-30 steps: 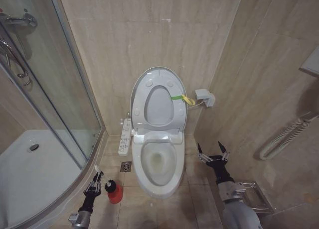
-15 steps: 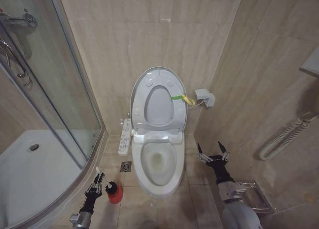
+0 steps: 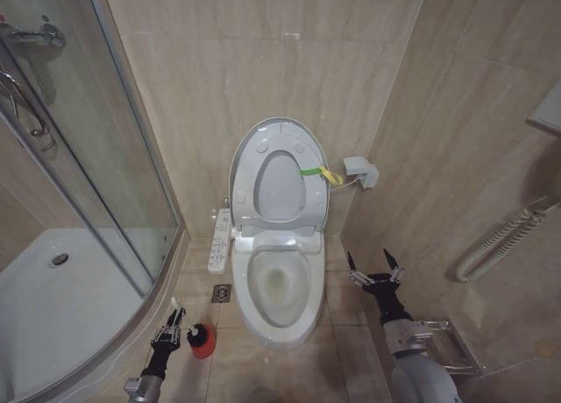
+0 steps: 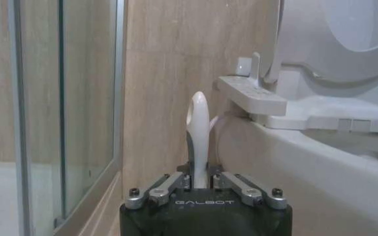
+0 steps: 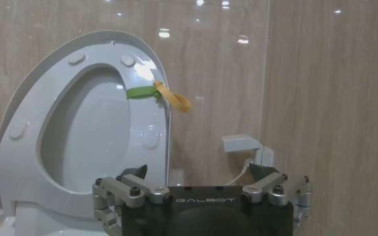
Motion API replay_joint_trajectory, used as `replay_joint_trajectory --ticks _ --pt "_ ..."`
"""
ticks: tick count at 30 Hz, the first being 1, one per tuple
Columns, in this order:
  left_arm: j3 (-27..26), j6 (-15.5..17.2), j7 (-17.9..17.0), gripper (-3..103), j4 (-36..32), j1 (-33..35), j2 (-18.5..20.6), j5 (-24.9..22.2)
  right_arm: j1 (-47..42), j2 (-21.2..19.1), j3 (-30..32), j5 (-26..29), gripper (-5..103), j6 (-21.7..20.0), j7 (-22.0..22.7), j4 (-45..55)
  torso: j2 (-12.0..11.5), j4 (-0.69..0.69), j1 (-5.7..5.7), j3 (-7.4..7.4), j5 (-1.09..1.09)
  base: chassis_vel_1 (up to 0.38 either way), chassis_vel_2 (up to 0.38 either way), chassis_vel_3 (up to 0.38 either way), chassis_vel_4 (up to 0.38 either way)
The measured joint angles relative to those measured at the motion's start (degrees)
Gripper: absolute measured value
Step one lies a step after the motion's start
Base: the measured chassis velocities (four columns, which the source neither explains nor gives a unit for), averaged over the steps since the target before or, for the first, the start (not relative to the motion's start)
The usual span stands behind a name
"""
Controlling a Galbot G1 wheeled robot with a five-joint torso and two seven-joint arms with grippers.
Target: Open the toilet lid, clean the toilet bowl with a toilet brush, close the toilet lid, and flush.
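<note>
Evenly lit from overhead, kinda warm. Small glare spots on the glossy wall tiles (image 5: 225, 4) and toilet lid (image 5: 146, 69). Soft shadows, wide-angle bending at head view edges. Sharp overall.

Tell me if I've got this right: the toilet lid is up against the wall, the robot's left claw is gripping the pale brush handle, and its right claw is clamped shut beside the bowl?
Not quite. The right gripper is open, fingers spread with nothing between them, as the head view shows. The rest holds: the toilet lid stands raised, and the left gripper is closed on the toilet brush handle.
</note>
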Motion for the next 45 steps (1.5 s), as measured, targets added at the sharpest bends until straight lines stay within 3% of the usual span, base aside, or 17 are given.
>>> replay_joint_trajectory --ticks 15,45 --pt "-1.0 -0.1 1.8 15 2.9 -0.7 0.1 2.4 0.0 0.0 0.0 0.0 100 0.0 0.0 0.0 0.0 0.0 0.0 0.0 0.0 0.0 0.0 0.0 0.0" --pt "-1.1 -0.1 2.7 15 13.0 -4.1 -1.0 1.7 0.0 0.0 0.0 0.0 100 0.0 0.0 0.0 0.0 0.0 0.0 0.0 0.0 0.0 0.0 0.0 0.0"
